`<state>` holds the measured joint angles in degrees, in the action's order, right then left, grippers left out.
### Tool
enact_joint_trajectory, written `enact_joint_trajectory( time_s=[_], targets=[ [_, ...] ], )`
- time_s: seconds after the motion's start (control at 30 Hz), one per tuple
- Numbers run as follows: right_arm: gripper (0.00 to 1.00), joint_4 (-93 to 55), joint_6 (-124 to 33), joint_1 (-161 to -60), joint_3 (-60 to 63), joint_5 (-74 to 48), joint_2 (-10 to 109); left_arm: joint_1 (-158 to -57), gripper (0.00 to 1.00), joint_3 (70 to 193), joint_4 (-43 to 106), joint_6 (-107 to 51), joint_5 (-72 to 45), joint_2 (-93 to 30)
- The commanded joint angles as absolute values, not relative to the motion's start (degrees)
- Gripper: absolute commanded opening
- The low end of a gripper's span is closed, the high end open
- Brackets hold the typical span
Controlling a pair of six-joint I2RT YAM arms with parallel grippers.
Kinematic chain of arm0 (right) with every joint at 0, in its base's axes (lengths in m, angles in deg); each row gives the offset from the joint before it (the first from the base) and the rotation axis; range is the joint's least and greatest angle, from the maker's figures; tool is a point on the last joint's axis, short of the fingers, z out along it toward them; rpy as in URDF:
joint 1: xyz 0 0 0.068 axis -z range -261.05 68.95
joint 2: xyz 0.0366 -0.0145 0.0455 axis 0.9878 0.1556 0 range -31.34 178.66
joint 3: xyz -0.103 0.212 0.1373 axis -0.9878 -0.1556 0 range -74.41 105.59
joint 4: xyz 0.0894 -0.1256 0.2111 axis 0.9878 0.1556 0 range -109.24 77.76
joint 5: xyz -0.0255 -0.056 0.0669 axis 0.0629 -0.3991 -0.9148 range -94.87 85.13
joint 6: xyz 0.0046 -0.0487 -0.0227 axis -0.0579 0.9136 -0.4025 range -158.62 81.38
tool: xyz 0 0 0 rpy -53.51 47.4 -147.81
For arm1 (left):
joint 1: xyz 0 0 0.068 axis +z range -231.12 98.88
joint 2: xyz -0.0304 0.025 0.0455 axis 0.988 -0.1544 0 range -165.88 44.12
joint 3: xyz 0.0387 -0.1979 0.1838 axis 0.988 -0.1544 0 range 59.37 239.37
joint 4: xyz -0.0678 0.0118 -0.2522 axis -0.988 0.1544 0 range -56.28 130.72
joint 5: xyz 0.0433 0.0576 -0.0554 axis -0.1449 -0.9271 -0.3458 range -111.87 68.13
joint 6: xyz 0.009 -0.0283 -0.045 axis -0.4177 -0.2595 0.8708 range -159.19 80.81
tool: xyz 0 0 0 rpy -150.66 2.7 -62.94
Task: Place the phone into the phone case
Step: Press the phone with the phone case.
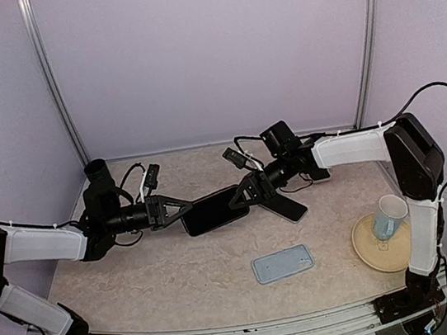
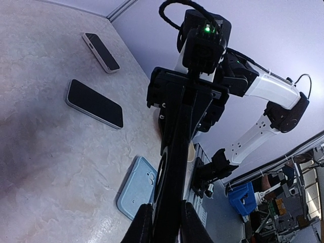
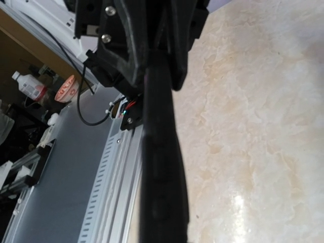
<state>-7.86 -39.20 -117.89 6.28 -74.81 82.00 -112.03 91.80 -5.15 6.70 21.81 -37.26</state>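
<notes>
- phone (image 1: 213,211): black slab with a dark glossy face. It is held in the air over the middle of the desk (image 1: 138,271) and spans the gap between the two arms.
- left jaws: clenched on the left end of the phone. In the left wrist view the two fingertips (image 2: 143,225) sit on either side of the phone's thin edge (image 2: 169,192).
- right jaws: clenched on the right end of the same phone. The right wrist view shows the phone edge-on (image 3: 159,167) as a dark bar running up to the opposite gripper.
- phone case (image 1: 283,263): pale blue with rounded corners and a camera cut-out at one end. It lies flat near the front edge of the desk, in front of the held phone and not touching it. It also shows in the left wrist view (image 2: 136,187). Can't tell which side faces up.
- spare phones: one dark phone (image 1: 290,206) lies flat under the right jaws, and a second (image 2: 101,52) lies further back.
- writing: a bottle (image 3: 30,86) off the desk has a reddish label, too blurred to read.
- containers: a pale cup (image 1: 390,215) stands on a tan plate (image 1: 369,254) at the right of the desk. Its contents can't be seen.
</notes>
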Motion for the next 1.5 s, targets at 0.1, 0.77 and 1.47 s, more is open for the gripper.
enact_joint_trajectory(
  time_s=[0.1,0.77,1.47],
  targets=[
    [0.0,-9.47,-44.11,-117.0,10.25,-70.52,83.62,-113.89,0.0,94.93,4.5,1.22,11.03,-33.66],
    [0.0,-20.86,-50.05,-114.96,4.24,-70.43,76.94,-113.9,0.66,92.43,-0.21,3.92,12.87,-32.38],
    [0.0,-43.31,-67.19,-114.5,-1.3,-79.67,76.28,-114.85,0.63,91.37,-7.88,7.21,18.11,-37.43]
  ],
)
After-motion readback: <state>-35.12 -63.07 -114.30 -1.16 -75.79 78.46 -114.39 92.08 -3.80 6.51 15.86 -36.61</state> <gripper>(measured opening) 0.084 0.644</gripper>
